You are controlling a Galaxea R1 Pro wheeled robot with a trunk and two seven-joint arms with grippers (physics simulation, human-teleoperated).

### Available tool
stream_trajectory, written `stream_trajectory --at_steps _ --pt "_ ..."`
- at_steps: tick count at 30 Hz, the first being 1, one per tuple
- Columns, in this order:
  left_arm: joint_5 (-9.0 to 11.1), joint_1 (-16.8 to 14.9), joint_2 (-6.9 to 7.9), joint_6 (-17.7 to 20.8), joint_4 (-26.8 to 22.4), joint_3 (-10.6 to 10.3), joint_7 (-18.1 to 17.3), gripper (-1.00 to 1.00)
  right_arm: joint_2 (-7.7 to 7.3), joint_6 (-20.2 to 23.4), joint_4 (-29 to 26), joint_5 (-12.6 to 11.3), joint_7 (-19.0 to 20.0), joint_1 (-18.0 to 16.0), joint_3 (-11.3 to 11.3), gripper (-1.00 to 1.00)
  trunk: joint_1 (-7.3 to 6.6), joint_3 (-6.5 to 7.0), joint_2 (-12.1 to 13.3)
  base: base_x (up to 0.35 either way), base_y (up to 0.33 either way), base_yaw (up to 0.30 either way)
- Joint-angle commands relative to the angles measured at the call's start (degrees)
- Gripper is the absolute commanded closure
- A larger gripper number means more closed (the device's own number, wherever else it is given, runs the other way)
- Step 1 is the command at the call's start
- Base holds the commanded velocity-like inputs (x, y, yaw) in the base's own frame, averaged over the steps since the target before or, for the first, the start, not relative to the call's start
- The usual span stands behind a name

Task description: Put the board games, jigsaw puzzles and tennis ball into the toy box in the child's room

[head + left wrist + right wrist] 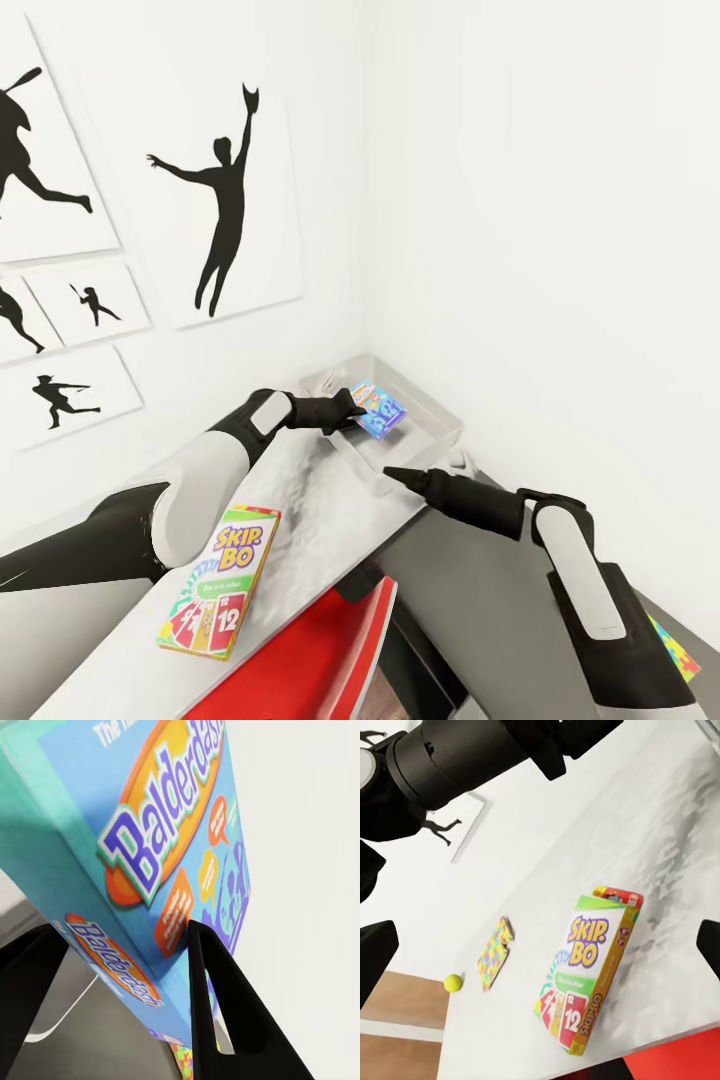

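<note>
My left gripper is shut on a blue "Balderdash" board game, held tilted over the inside of the light grey toy box in the table's far corner. My right gripper hangs open beside the toy box's near edge, holding nothing. The "SKIP-BO" board game lies flat on the pale table. Beyond it lie a jigsaw puzzle and the tennis ball. Another jigsaw puzzle lies at the lower right.
White walls meet right behind the toy box; the left one carries black silhouette pictures. The red-and-white chair is tucked under the table's near edge. A lower dark grey unit runs under my right arm. Wood floor shows past the table.
</note>
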Motion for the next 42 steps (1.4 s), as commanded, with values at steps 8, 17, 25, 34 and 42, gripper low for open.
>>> stream_trajectory --at_steps 8,17,25,34,42 --pt "-0.2 -0.1 -0.03 0.8 -0.3 0.5 0.0 1.0 0.01 0.1 0.0 0.6 0.5 -0.1 0.0 -1.0 0.03 -0.84 -0.1 0.0 0.0 0.0" --pt "5.2 -0.1 -0.03 3.3 -4.2 0.4 0.0 1.0 0.02 0.1 0.0 0.6 0.5 -0.1 0.2 -1.0 0.03 -1.68 -0.1 0.0 0.0 0.0" --pt "6.4 0.0 -0.03 5.8 -7.6 0.4 0.3 1.0 0.1 0.1 0.0 0.6 0.6 -0.1 0.2 -1.0 0.03 -2.43 -0.1 0.0 0.0 0.0" --pt "6.5 0.0 -0.03 6.5 -7.6 0.3 0.5 1.0 0.16 0.1 0.0 0.6 0.6 -0.1 0.3 -1.0 0.03 -3.28 -0.1 0.0 0.0 0.0" --pt "6.6 0.0 -0.03 7.5 -7.3 0.2 0.5 1.0 0.13 0.1 0.0 0.5 0.6 -0.1 0.4 -1.0 0.03 -4.03 -0.1 0.0 0.0 0.0"
